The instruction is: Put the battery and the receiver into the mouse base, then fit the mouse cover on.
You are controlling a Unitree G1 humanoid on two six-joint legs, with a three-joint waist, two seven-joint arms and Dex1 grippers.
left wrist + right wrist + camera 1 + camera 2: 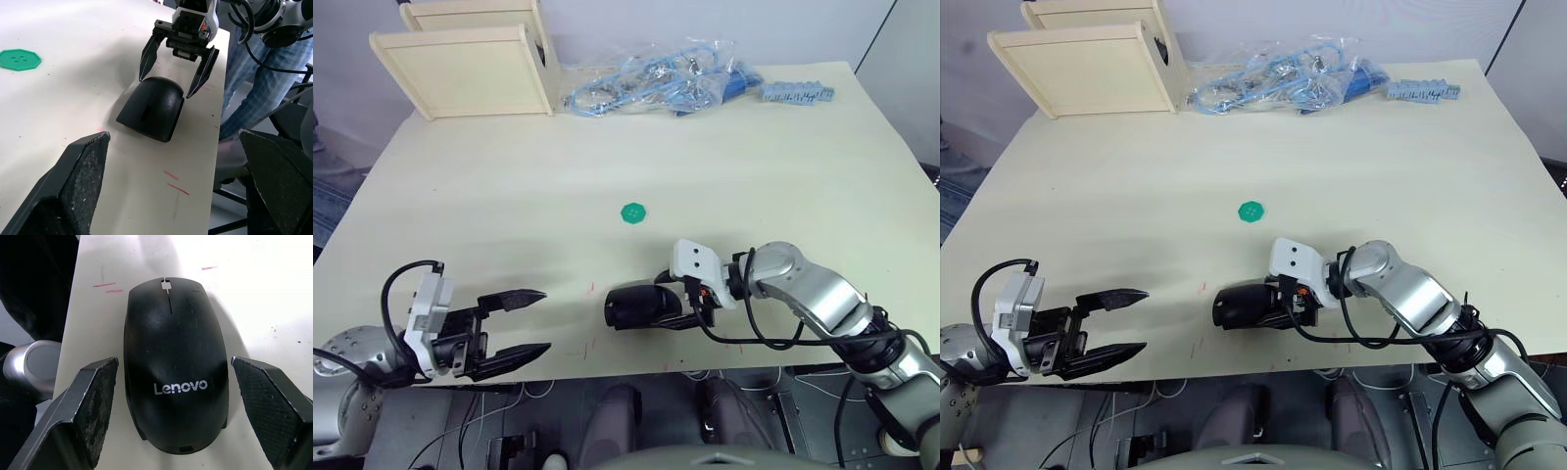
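We found the mouse cover seated on the mouse, which lay on the bench near its front edge, well short of the green button. The right gripper stood wide, fingers either side of the mouse's rear and not touching it. The left gripper hung wide and empty, well apart

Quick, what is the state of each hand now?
Left hand: open, holding nothing.
Right hand: open, fingers on either side of the black mouse, not gripping it.
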